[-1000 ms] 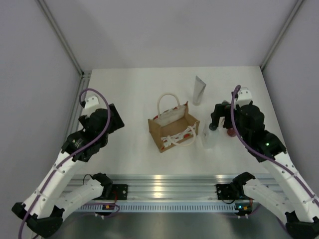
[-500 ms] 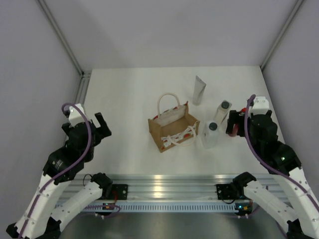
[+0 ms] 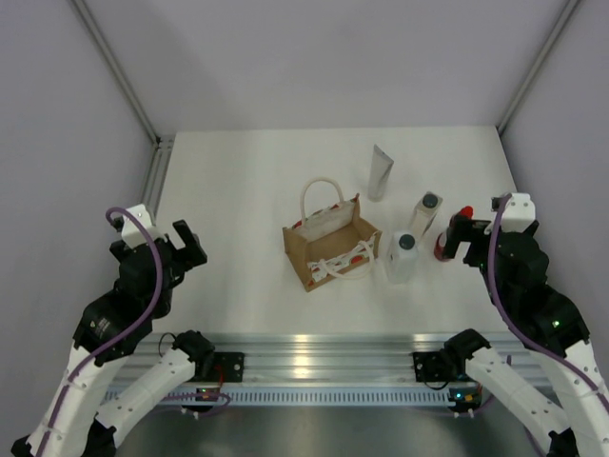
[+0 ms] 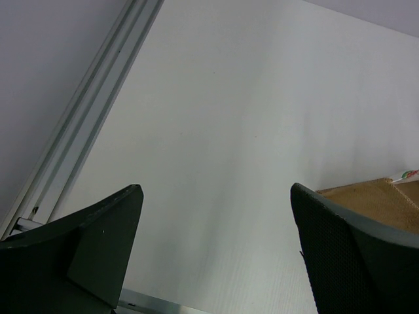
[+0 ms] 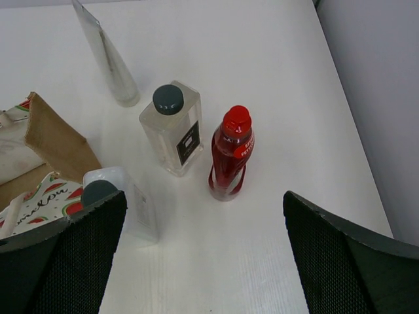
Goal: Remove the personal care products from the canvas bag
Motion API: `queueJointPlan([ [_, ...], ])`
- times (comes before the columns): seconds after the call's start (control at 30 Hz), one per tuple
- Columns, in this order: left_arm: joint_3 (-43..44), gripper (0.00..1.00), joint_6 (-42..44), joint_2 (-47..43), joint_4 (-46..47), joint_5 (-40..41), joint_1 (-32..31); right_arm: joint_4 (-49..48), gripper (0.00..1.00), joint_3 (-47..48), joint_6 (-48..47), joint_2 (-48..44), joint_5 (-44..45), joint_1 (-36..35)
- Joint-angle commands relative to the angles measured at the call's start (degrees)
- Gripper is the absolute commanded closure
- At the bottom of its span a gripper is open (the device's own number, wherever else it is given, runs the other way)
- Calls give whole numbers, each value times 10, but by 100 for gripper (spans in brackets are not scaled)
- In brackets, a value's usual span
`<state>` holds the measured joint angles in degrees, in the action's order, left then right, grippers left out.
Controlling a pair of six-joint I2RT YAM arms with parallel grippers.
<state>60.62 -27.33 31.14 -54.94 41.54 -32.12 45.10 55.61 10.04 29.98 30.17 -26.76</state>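
Note:
The canvas bag (image 3: 328, 243) stands open at mid-table with its rope handles flopped over, and no product shows inside it. To its right on the table stand the white squeeze tube (image 3: 381, 172), the clear bottle with dark cap (image 3: 425, 211), the white bottle with grey cap (image 3: 402, 257) and the red bottle (image 3: 444, 248). My right gripper (image 3: 463, 235) is open and empty, just right of and above the red bottle (image 5: 230, 154). The right wrist view also shows the clear bottle (image 5: 173, 127), the tube (image 5: 108, 62), the white bottle (image 5: 121, 203) and the bag (image 5: 46, 147). My left gripper (image 3: 183, 246) is open and empty, far left of the bag.
Grey walls enclose the table on three sides. An aluminium rail (image 3: 157, 176) runs along the left edge and shows in the left wrist view (image 4: 85, 118). A corner of the bag (image 4: 380, 199) shows at the right of that view. Another rail (image 3: 314, 347) lines the near edge.
Both arms have drawn back toward the near edge. My right gripper moved right, away from the bottles, uncovering the clear bottle. My left gripper moved left and nearer.

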Motion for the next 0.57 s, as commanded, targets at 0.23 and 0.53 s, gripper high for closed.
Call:
queueJointPlan([
  [0.23, -13, 2, -14, -3, 0, 6, 2, 21, 0, 4, 2, -19, 20, 5],
  [0.53, -15, 2, -20, -3, 0, 5, 2, 21, 1, 0, 7, -19, 17, 5],
])
